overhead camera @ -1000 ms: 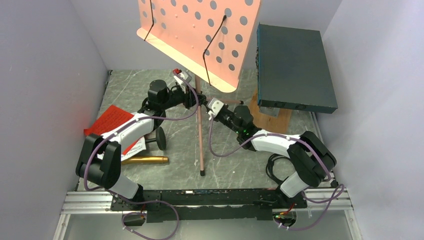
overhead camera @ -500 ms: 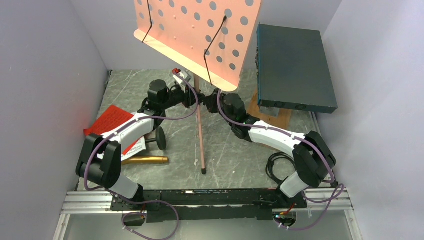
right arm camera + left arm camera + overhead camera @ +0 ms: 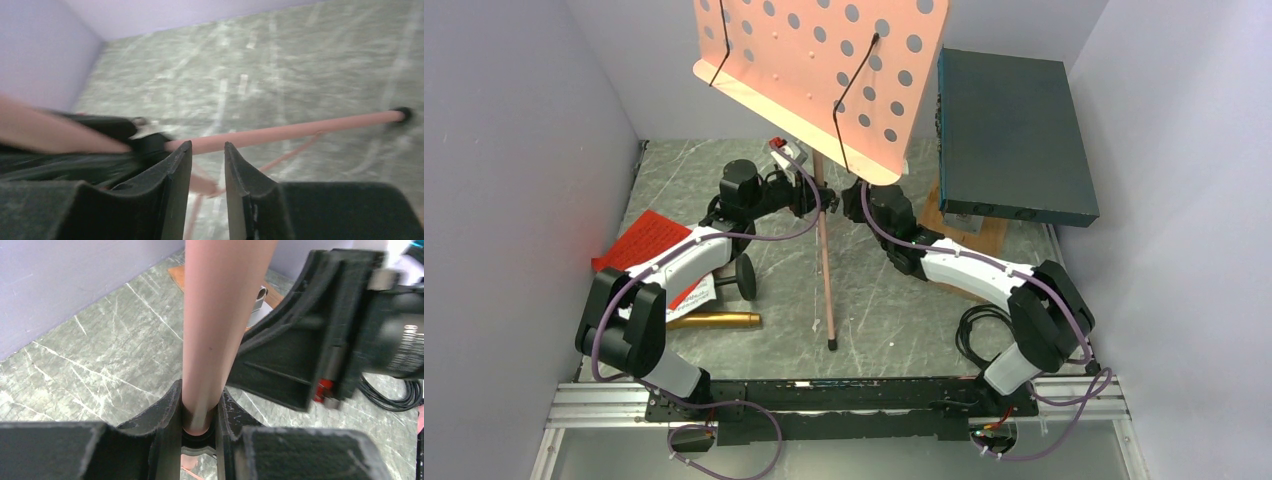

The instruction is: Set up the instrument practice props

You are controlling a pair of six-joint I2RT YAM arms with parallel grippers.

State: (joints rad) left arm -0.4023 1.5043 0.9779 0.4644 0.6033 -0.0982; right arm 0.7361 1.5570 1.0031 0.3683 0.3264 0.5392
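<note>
The pink perforated music stand (image 3: 824, 70) stands upright at the back middle, with one leg (image 3: 828, 300) reaching toward me. My left gripper (image 3: 812, 198) is shut on its pole (image 3: 220, 315), the pole pinched between both fingers (image 3: 200, 405). My right gripper (image 3: 852, 198) sits just right of the pole, jaws a little apart with nothing between them (image 3: 206, 145); a pink leg (image 3: 300, 131) runs across beyond its tips. Red and white music sheets (image 3: 646, 245), the gold microphone (image 3: 714, 320) and the small black mic stand (image 3: 746, 277) lie at the left.
A large dark teal box (image 3: 1009, 135) on a wooden board stands at the back right. A black cable coil (image 3: 969, 335) lies by the right arm's base. Purple walls close in left, right and behind.
My right wrist has turned, its gripper still beside the stand's pole. The stand's desk has hardly moved. The left gripper still holds the pole.
</note>
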